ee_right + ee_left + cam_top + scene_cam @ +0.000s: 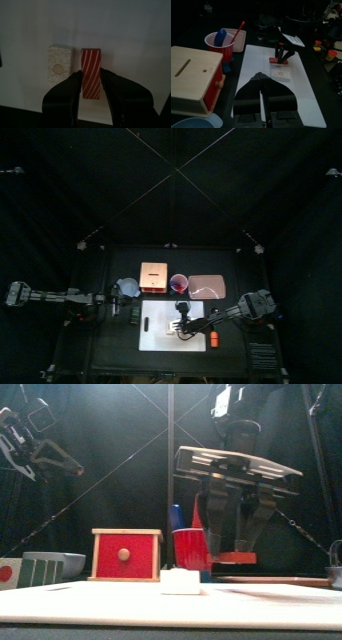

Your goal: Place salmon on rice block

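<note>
The salmon [91, 72], a red strip with white stripes, is gripped between the jaws of my right gripper [91, 82]. It hangs a little above the white board [267, 606] in the front view [235, 557]. The rice block [59, 65], a small white brick, lies on the board right beside the salmon, apart from it. It also shows in the front view [181, 581] and the left wrist view [281, 74]. My left gripper [264, 76] is shut and empty, hovering off the left edge of the board, away from the rice.
A wooden box with a red front [126, 554] and a red cup holding a blue and a red utensil [191, 544] stand behind the board. A pinkish plate [206, 285] and a pale bowl [128, 286] flank them. Small bottles [328, 50] stand beyond the board.
</note>
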Controlling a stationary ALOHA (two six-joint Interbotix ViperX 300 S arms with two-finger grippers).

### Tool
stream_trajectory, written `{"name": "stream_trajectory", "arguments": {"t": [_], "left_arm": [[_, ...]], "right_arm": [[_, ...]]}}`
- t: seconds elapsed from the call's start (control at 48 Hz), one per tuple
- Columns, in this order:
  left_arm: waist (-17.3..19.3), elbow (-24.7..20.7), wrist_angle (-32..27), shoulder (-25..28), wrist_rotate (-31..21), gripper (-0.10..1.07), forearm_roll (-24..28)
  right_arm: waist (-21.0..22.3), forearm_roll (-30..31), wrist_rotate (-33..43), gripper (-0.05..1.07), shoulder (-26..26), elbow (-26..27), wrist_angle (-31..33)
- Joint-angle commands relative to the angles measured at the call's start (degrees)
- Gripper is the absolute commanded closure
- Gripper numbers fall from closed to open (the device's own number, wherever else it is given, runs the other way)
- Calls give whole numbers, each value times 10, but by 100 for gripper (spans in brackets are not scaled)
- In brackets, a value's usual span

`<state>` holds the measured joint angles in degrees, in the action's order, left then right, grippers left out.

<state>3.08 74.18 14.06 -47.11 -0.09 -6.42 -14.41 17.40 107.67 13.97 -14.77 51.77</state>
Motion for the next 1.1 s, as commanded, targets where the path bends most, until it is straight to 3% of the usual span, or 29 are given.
{"name": "stream_trajectory", "arguments": {"t": [0.0, 0.396, 1.083], "left_arm": [[2, -6, 2, 1, 0, 70, 0], [11, 0, 2, 1, 1, 70, 1], [12, 4, 2, 1, 3, 70, 2]], "right_arm": [[4, 4, 1, 34, -24, 29, 4], [6, 4, 2, 34, 25, 99, 9], [19, -18, 4, 34, 62, 129, 33]]}}
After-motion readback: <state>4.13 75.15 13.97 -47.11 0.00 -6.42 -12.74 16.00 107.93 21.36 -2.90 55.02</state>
